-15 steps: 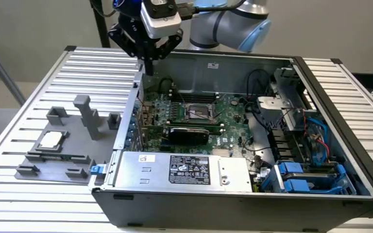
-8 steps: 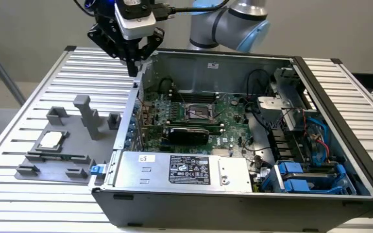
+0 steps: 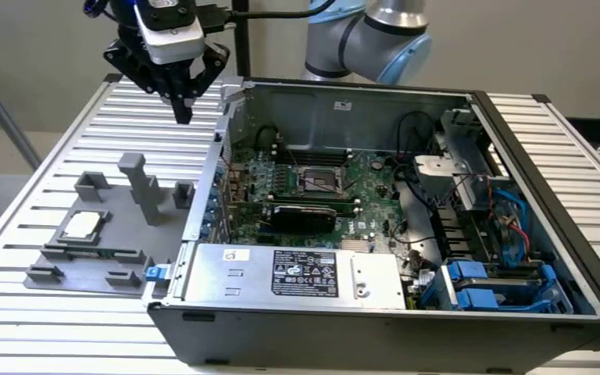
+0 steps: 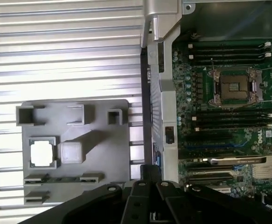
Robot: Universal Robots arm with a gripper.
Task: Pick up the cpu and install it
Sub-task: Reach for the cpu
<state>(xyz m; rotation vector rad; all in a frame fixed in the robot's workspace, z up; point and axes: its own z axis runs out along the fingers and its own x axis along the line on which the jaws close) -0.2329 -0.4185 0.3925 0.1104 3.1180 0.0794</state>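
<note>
A: How many chips do you count?
B: One cpu [image 3: 83,224], on one grey fixture plate [image 3: 123,238] at the exterior view's left. One tall post [image 3: 140,187] stands on this plate.
A: And the computer?
B: One open computer case [image 3: 383,344]. Inside it are one motherboard [image 3: 373,187], one silver-framed socket [image 3: 319,182] and one power supply box [image 3: 290,273], in the lower middle.
A: Blue parts?
B: Two blue drive carriers [image 3: 467,271], in the lower right. Also one robot arm [image 3: 368,39] and one gripper [image 3: 183,116], in the upper left.

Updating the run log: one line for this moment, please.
gripper: shut, empty, hovering | cpu: in fixture | socket: empty
</note>
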